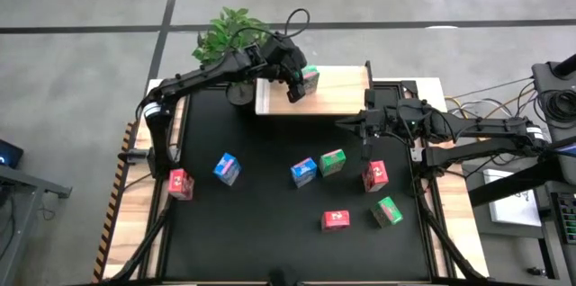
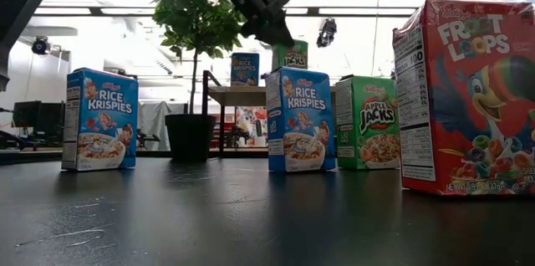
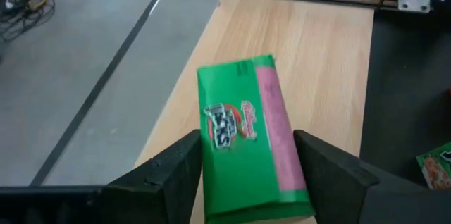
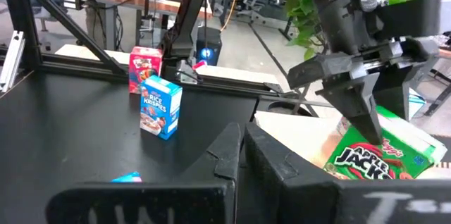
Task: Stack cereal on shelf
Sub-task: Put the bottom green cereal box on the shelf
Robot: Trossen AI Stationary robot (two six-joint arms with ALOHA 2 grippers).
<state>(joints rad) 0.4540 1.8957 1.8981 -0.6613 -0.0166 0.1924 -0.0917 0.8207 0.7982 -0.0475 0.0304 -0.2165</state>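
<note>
L gripper (image 1: 300,84) is hovering over the shelf (image 1: 337,97) at abt 12 o'clock on the table (image 1: 270,232), jaws closed on either side of a green cereal box (image 3: 248,136), holding it. Box is resting on the shelf's plank, long axis running across the jaws' line in the L wrist view, printed face up there. A blue box (image 2: 245,69) is also showing on the shelf in the low view. R gripper (image 1: 346,125) is waiting at abt 2 o'clock just below the shelf, jaws together, holding nothing. Other boxes are sitting scattered on the table, 6 to 9 o'clock and 4 o'clock.
</note>
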